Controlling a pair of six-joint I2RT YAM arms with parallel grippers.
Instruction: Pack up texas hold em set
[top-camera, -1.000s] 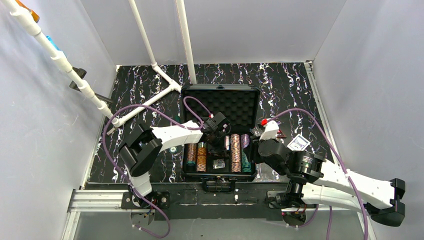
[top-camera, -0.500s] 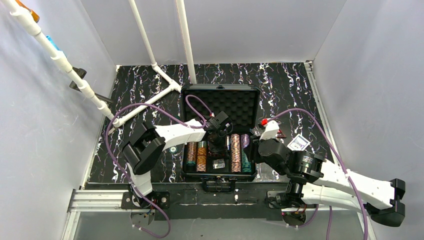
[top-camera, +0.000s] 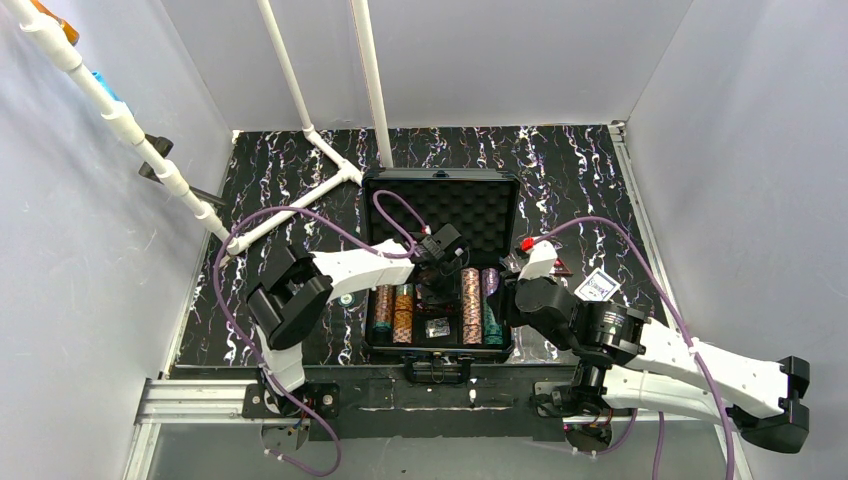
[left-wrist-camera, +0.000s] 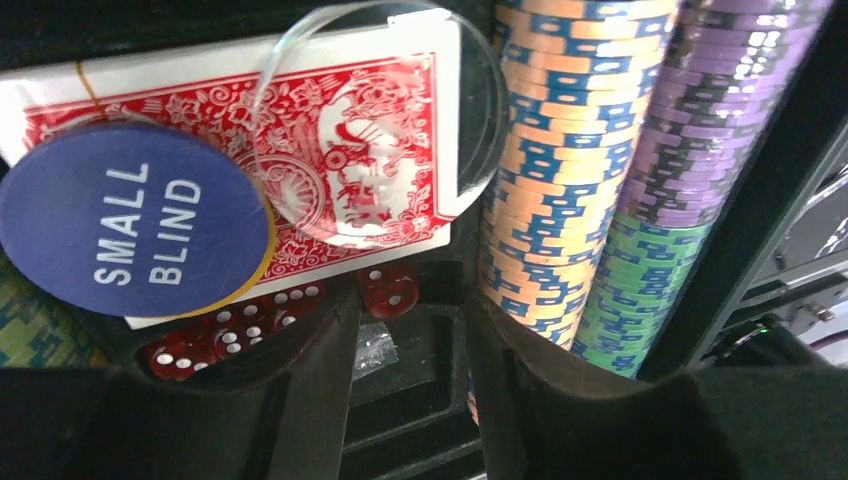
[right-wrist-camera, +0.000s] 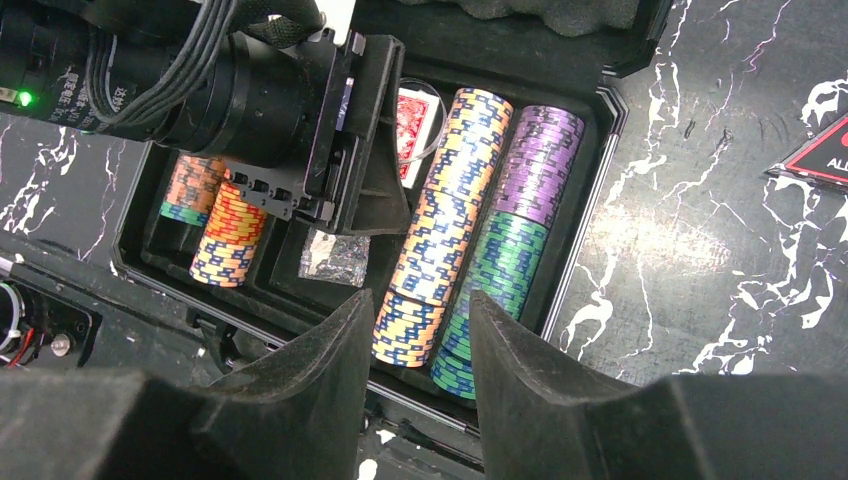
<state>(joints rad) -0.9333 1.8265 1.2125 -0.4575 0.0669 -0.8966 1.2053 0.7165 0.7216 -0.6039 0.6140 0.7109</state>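
Note:
The black case (top-camera: 500, 200) lies open, its foam lid tilted back. My left gripper (top-camera: 438, 290) reaches down into its middle compartment. Its jaws (left-wrist-camera: 415, 310) are open and hold nothing. Just past the tips lie red dice (left-wrist-camera: 230, 330), a red card deck (left-wrist-camera: 300, 150), a blue "SMALL BLIND" disc (left-wrist-camera: 130, 220) and a clear disc (left-wrist-camera: 370, 120). Striped chip rows (left-wrist-camera: 560, 150) fill the slots to the right. My right gripper (right-wrist-camera: 420, 298) hovers open above the case's front right corner (top-camera: 505, 300). A square white marker and a red-edged triangle piece (right-wrist-camera: 815, 155) lie on the table right of the case.
A small foil packet (right-wrist-camera: 335, 258) lies in the front middle slot. More chip rows (right-wrist-camera: 225, 240) fill the left slots. White pipes (top-camera: 290, 200) cross the back left of the marbled mat. White walls close in on both sides, and a metal rail (top-camera: 200, 400) runs along the near edge.
My left gripper has dipped a little deeper into the middle compartment and its jaws have spread apart. The right arm has not moved.

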